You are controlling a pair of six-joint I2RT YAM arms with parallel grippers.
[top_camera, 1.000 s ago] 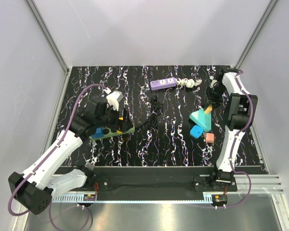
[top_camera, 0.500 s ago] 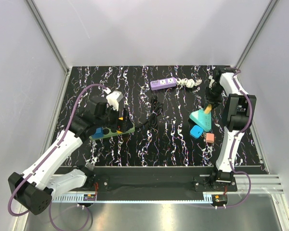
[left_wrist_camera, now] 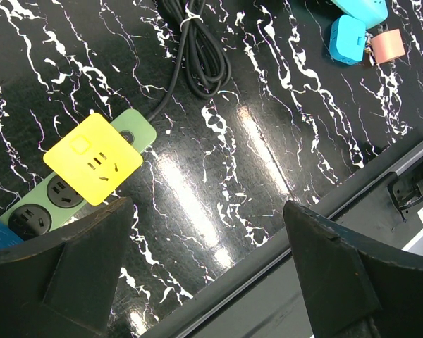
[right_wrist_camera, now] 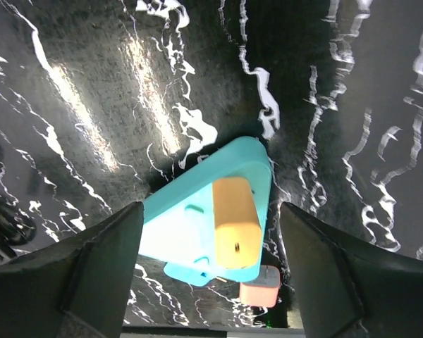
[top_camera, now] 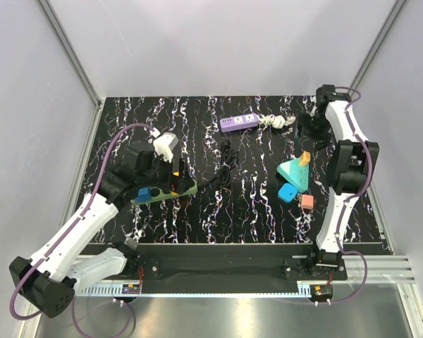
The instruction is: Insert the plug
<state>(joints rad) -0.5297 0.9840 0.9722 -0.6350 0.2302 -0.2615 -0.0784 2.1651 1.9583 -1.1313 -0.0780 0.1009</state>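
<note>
Orange plug [right_wrist_camera: 233, 222] rests on the teal triangular socket block [right_wrist_camera: 173, 229] ahead of the right gripper [right_wrist_camera: 211, 211] — jaws wide, empty, straddling its narrow width. Left gripper [left_wrist_camera: 208, 211], also wide, hovers far off by the green power strip [left_wrist_camera: 56, 191].

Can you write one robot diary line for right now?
left jaws: open, above yellow plug on green strip | right jaws: open, above orange plug on teal block

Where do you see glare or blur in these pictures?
Left wrist view: glare streaks on the table beside the yellow plug, fingers dark. Right wrist view: glare on the table above the teal block. Top view: sharp, evenly lit.
</note>
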